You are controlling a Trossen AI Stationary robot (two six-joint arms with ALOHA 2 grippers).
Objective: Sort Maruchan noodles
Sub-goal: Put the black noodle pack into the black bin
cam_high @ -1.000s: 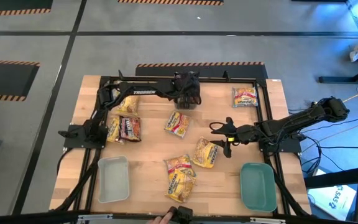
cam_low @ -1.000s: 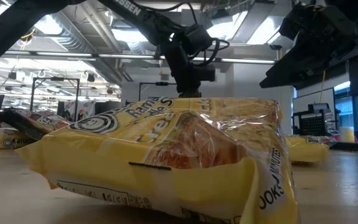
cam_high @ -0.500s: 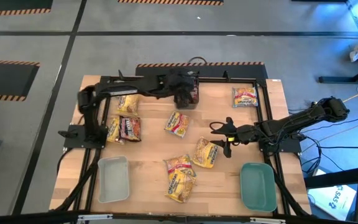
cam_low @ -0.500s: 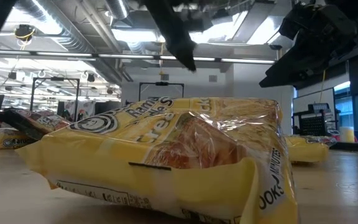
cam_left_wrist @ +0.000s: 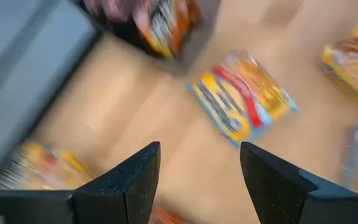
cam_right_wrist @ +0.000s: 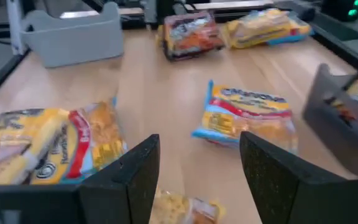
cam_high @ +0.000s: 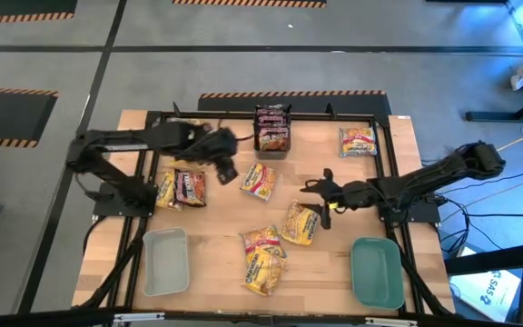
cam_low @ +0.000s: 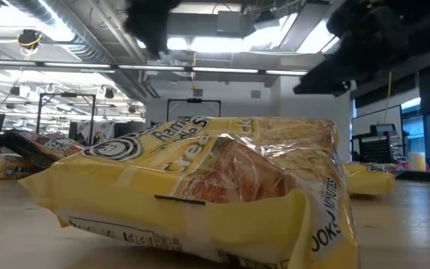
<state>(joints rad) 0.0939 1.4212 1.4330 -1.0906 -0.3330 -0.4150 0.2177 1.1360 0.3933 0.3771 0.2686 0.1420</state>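
Observation:
Several Maruchan noodle packets lie flat on the wooden table: a yellow one (cam_high: pixel 260 180) mid-table, a yellow one (cam_high: pixel 300 222), two yellow ones (cam_high: pixel 262 257) near the front, a brown one (cam_high: pixel 190 186) beside a yellow one (cam_high: pixel 165 189) at the left, and a pinkish one (cam_high: pixel 358 141) at the far right. A dark bin (cam_high: pixel 272 133) at the far edge holds brown packets. My left gripper (cam_high: pixel 226 171) hangs open and empty above the table, left of the mid-table packet (cam_left_wrist: pixel 244 96). My right gripper (cam_high: pixel 319 196) stands open and empty, right of that same packet (cam_right_wrist: pixel 247 115).
A pale grey tray (cam_high: pixel 165 262) stands at the near left and a teal tray (cam_high: pixel 377 271) at the near right. A black frame (cam_high: pixel 384 163) runs around the table. In the low view a big yellow packet (cam_low: pixel 200 187) fills the foreground.
My left gripper has drawn away from the dark bin at the far edge, going toward the table's left and near side while rising and rolling about its own line. It stays open. The brown packets stay in the bin.

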